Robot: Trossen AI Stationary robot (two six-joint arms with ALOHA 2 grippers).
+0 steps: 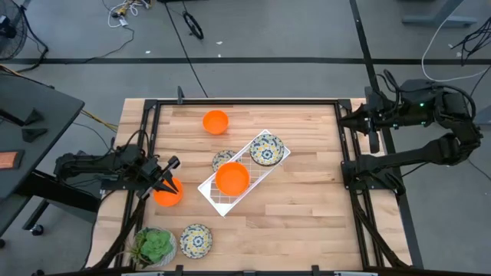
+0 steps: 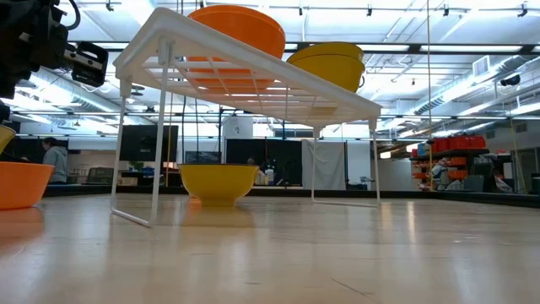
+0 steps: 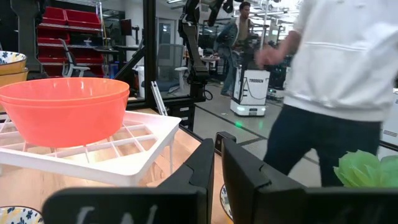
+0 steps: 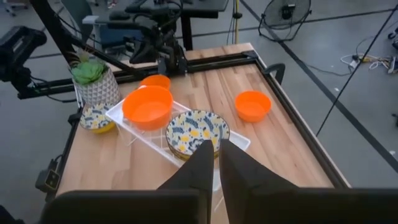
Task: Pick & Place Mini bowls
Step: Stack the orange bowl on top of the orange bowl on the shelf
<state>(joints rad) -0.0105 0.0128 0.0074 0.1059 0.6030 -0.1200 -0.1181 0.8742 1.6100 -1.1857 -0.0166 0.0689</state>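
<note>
Dark fingers of the left gripper sit low in the left wrist view, nearly together with only a thin gap; they are held above an orange bowl at the left edge of the table, not touching it. Two stacks of bowls already rest on the white rack at the middle of the high view: an orange one and a patterned one. Left off the rack are a patterned bowl tucked beside it, another orange bowl toward the upper middle, and a patterned bowl at lower left by the plant. The right gripper waits off the table's right edge, fingers almost closed on nothing. Roughly a third seems done.
</note>
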